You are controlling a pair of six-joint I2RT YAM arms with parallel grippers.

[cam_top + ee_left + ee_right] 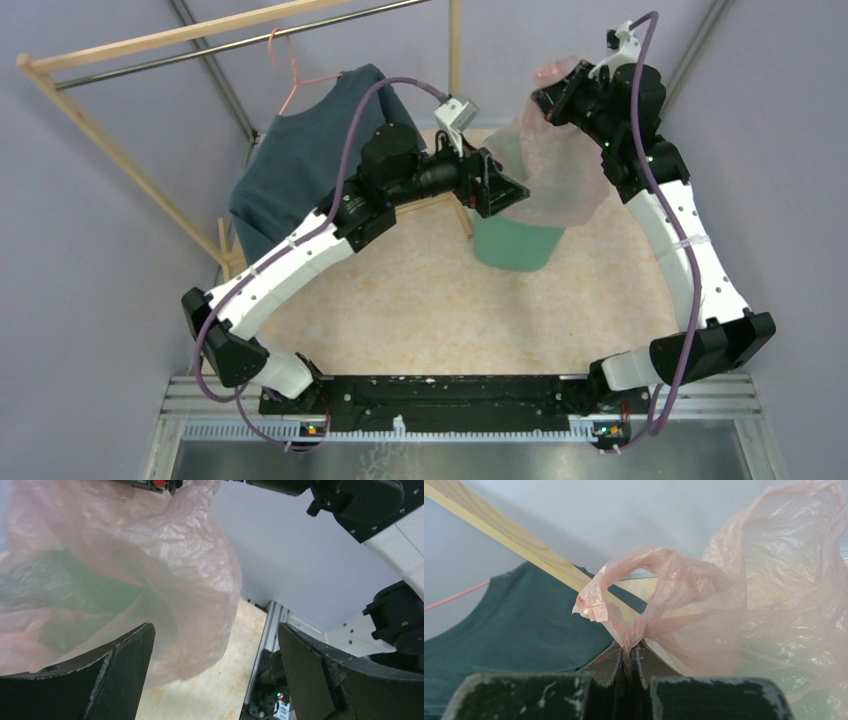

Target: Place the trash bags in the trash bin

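Right wrist view: right gripper (629, 655) is clamped on the bunched handle of the thin, wrinkly pale-pink plastic trash bag (749, 580), dangling it over the mint-green plastic bin (515, 248). Left gripper (215, 630) gapes wide, empty. Bag looks not yet in; lowering remains.

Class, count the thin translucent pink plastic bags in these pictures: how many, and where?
1. The thin translucent pale-pink plastic bag hangs pinched in the shut right gripper over the mint-green plastic bin. The bin's inside is covered, so another may be hidden.

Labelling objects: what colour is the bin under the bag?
Mint green; the trash bin shows best in the top external view.
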